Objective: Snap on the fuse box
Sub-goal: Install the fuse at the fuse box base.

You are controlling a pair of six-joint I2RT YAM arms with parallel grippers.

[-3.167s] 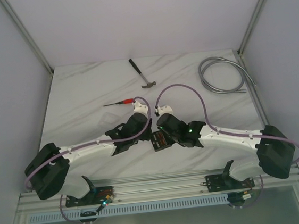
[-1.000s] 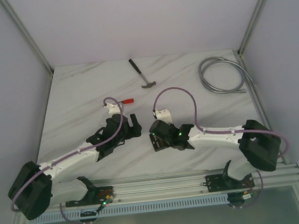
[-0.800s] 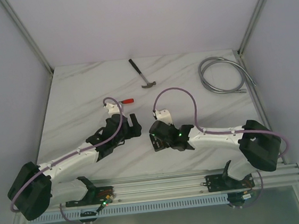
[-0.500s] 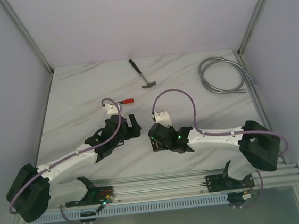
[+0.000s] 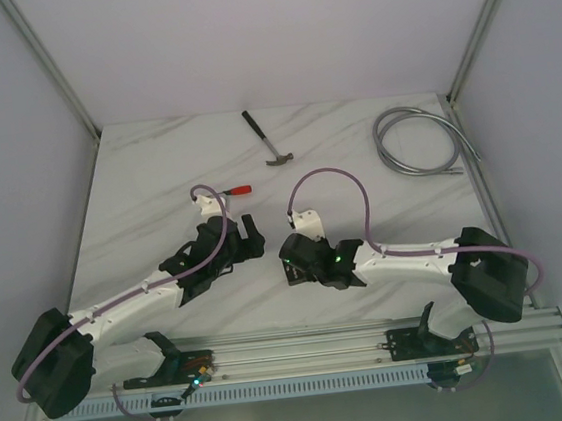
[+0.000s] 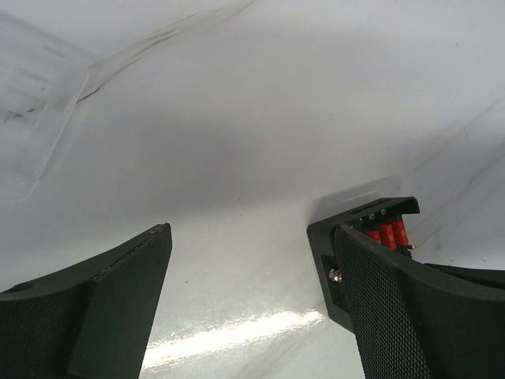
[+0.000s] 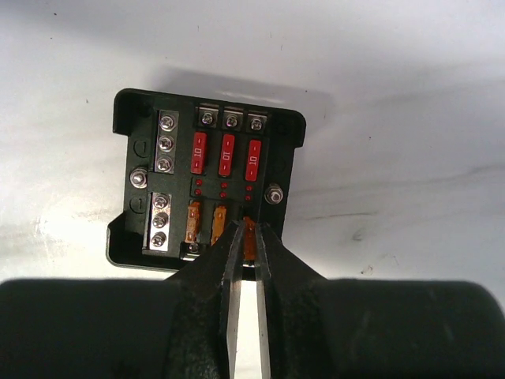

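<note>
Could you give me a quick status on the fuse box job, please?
Left gripper open, empty. Right gripper nearly closed, tips astride an orange fuse; grip unclear. Fuse box uncovered on the table, slots showing. Nothing blocking it.

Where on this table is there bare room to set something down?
Bare marble lies left of the hammer and screwdriver, and between the hammer and the coiled hose. The middle is crowded with the left gripper, right gripper and fuse box.
</note>
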